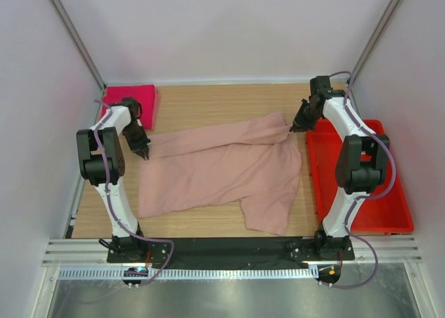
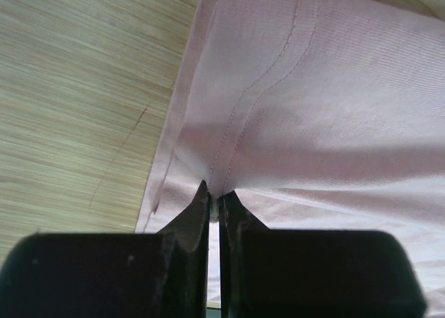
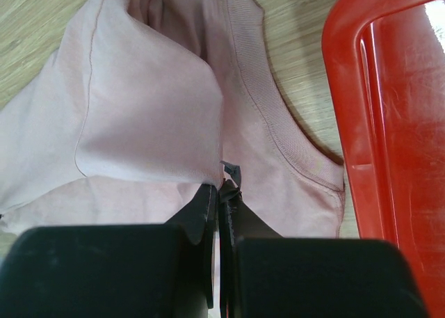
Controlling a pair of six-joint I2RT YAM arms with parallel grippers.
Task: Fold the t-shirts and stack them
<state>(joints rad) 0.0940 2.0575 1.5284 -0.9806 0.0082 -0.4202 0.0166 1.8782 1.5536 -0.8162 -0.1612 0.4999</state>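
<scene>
Top external view: the magenta t-shirt point(image 1: 132, 101) looks folded at upper left; the pale pink t-shirt point(image 1: 222, 172) sprawls unfolded mid-frame on the desk point(image 1: 208, 99), left pincer point(image 1: 144, 152) and right pincer point(image 1: 293, 127) each pinching its edge; folding and stacking it remain

Setting: lab robot test cell. White panel walls point(image 1: 222, 26) on three sides, aluminium struts point(image 1: 69, 29) in the upper corners. Wooden tabletop point(image 1: 208, 102). Two arms point(image 1: 117, 203) bolted to black base plate point(image 1: 229, 248). Slotted cable duct point(image 1: 229, 273) along bottom edge.
</scene>
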